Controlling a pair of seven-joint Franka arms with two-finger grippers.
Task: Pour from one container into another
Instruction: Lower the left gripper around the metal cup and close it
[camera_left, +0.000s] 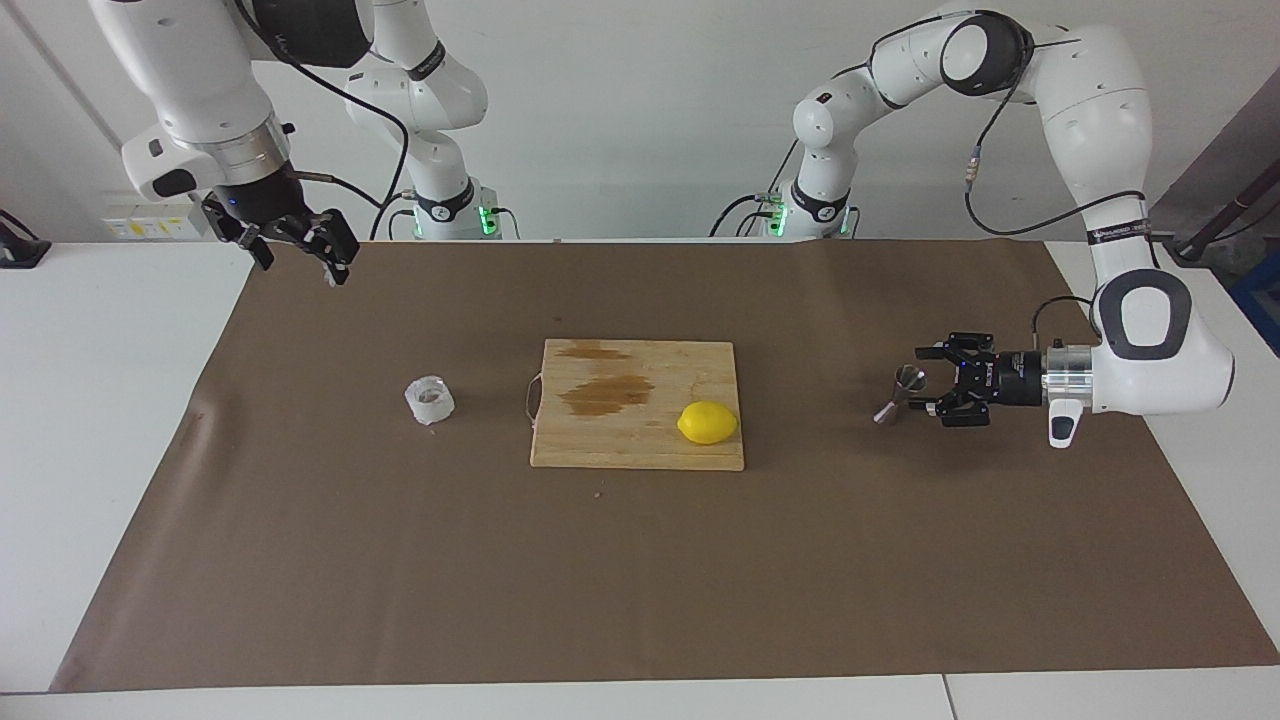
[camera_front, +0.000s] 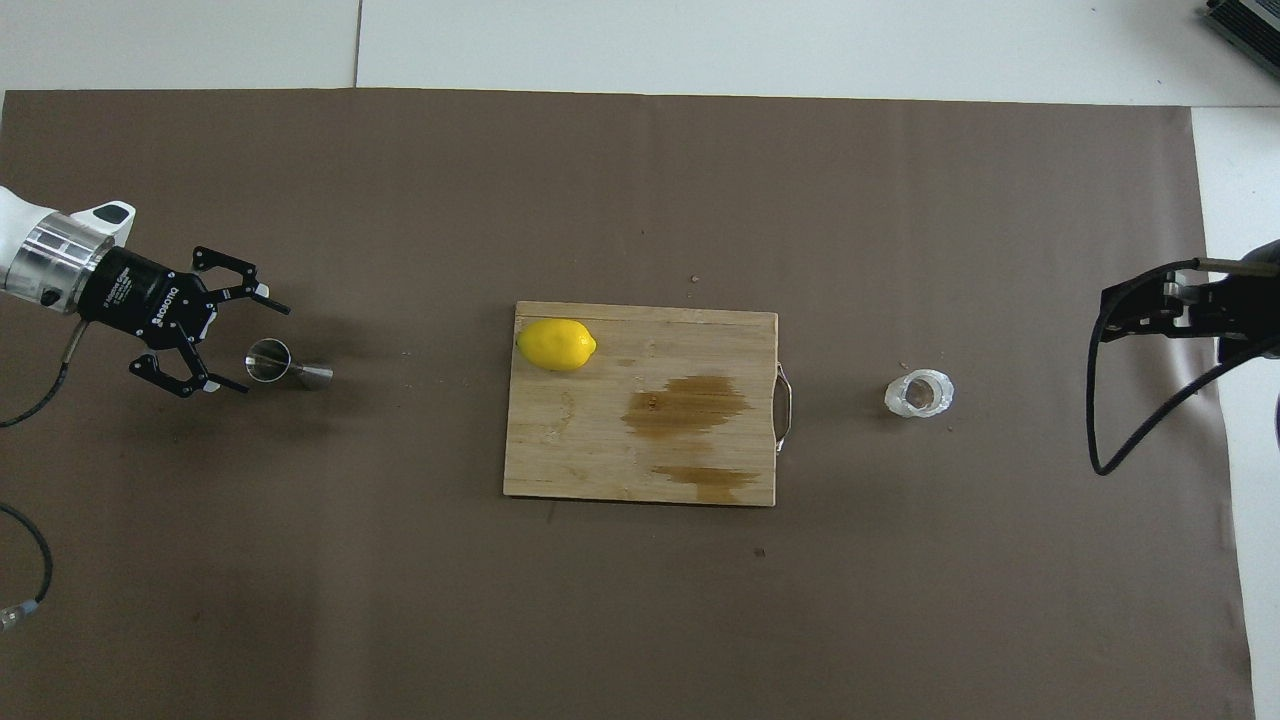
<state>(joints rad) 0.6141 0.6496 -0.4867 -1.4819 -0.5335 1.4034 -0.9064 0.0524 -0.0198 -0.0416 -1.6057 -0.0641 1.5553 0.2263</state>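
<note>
Here the left gripper (camera_left: 925, 393) lay level and low at the left arm's end of the table, its fingers spread with the jigger (camera_left: 900, 394) just at their tips, not yet between them as far as the overhead view showed. The jigger stood upright on the brown mat (camera_left: 640, 580), about midway between the table's long edges. The cup (camera_left: 430, 400) sat well apart from it, toward the right arm's end, with the board (camera_left: 640, 440) and its lemon (camera_left: 708, 422) between the two. The right gripper (camera_left: 300, 245) hung high over the right arm's end of the mat, waiting (whether its fingers were spread or pressed together I could not tell). To do the grasp well, the left gripper would likely need to ease forward squarely until the narrow waist sat between the fingers, then close gently; a glancing touch on the flared cone could tip so light a piece.
</note>
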